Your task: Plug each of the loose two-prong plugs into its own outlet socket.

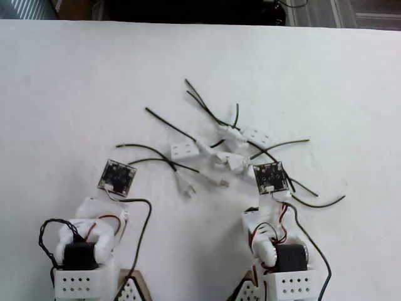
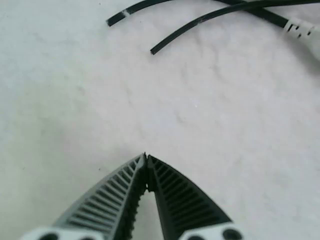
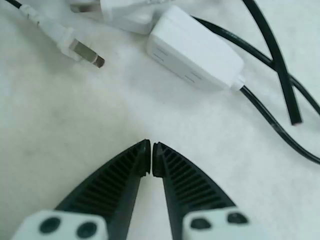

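Observation:
In the high view, white outlet sockets and loose two-prong plugs on black cords lie tangled at the table's middle. My left gripper is shut and holds nothing, low over bare table; two cut cord ends and a white plug body lie beyond it. My right gripper is also shut and holds nothing. Just ahead of it lie a white plug with two metal prongs and a white socket block with its slots showing.
Black cords cross beside the socket block near the right gripper. Both arm bases stand at the table's near edge. The white table runs wide to the left and back; dark room edge lies behind.

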